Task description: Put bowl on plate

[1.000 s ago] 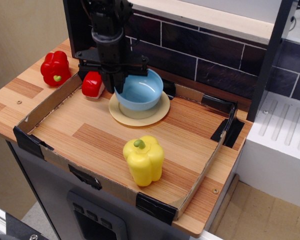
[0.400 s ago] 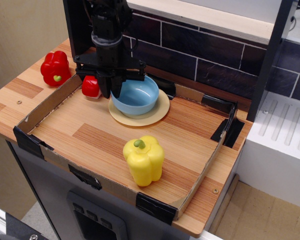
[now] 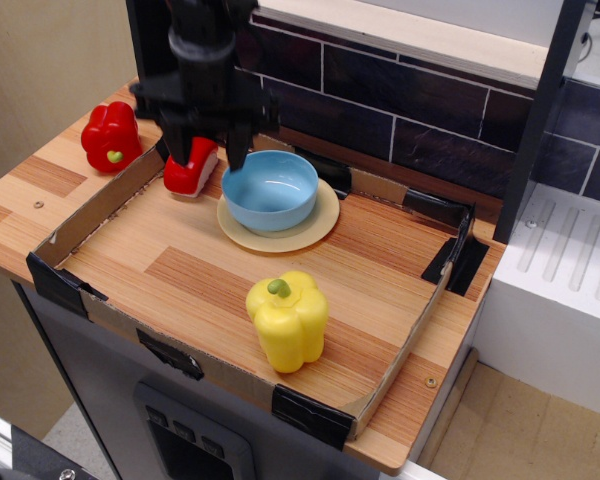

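Observation:
The light-blue bowl [image 3: 273,190] sits upright on the pale-yellow plate [image 3: 310,228] at the back of the cardboard tray. My black gripper [image 3: 205,150] hangs above and to the left of the bowl, clear of its rim. Its fingers are spread apart and hold nothing. A red pepper piece shows between and below the fingers.
A yellow pepper [image 3: 287,320] stands at the tray's front middle. A red pepper piece [image 3: 188,170] lies at the tray's back left. A whole red pepper [image 3: 110,136] sits outside the tray on the left. Cardboard walls [image 3: 410,330] ring the tray. A dark tiled wall [image 3: 420,100] stands behind.
The gripper let go of the bowl's left rim, rose and moved left. The bowl settled flat on the plate.

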### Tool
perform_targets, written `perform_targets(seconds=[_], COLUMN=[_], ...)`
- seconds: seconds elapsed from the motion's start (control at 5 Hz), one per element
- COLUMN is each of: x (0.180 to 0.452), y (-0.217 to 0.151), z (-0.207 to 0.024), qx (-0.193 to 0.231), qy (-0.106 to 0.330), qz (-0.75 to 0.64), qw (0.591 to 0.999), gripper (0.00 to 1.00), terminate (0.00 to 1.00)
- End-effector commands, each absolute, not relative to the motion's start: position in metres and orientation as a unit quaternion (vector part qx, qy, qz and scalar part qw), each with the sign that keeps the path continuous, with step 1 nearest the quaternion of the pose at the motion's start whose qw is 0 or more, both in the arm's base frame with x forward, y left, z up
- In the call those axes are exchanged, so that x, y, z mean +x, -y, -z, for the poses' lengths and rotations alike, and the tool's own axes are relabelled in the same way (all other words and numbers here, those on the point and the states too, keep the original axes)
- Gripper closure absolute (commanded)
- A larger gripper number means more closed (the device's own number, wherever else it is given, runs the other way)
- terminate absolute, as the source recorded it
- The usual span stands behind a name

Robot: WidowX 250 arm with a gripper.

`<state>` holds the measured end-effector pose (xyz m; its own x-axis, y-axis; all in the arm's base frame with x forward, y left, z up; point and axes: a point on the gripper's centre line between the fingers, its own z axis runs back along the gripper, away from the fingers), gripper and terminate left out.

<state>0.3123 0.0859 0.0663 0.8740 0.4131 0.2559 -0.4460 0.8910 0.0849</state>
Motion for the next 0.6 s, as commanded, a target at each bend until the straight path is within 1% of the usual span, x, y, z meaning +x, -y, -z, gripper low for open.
perform_targets(seconds=[0.0, 0.2, 0.4], x=[0.3075, 0.3075, 0.3075], y=[-0.0736, -0.0736, -0.0736], z=[-0.1061, -0.1061, -0.1061], qx=[0.058, 0.058, 0.058], qy=[0.149, 0.149, 0.149], qz=[-0.21, -0.21, -0.21], qw=[0.964, 0.964, 0.964], gripper=[0.0, 0.0, 0.0], terminate=[0.0, 0.0, 1.0])
